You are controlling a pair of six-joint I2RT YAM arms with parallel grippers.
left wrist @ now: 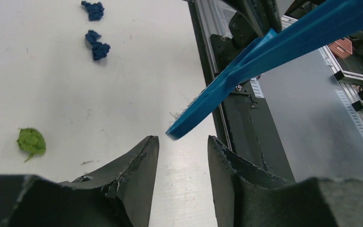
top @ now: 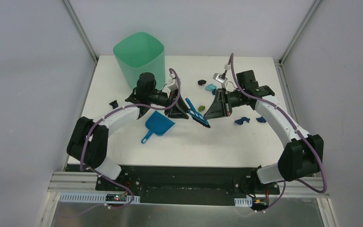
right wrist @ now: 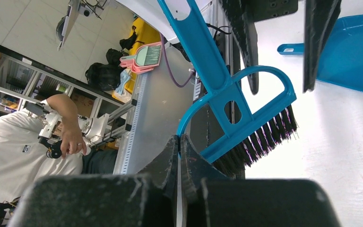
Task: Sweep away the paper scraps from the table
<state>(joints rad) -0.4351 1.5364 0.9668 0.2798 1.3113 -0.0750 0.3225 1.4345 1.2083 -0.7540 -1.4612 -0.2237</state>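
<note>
The blue hand brush (top: 196,113) with black bristles (right wrist: 264,137) hangs tilted over the table (top: 227,142) centre. My right gripper (right wrist: 180,138) is shut on its thin blue hoop. The brush head (left wrist: 264,61) ends just beyond the tips of my left gripper (left wrist: 182,142), which stands open with nothing between its fingers. Paper scraps lie scattered: a green one (left wrist: 31,141), dark blue ones (left wrist: 99,47) (top: 242,120), a light blue one (top: 211,87) and black ones (top: 202,82) (top: 114,103).
A blue dustpan (top: 158,125) lies on the table in front of my left gripper (top: 182,113). A mint-green bin (top: 139,59) stands at the back left. The table's black front edge (left wrist: 246,132) runs well away from the left fingers.
</note>
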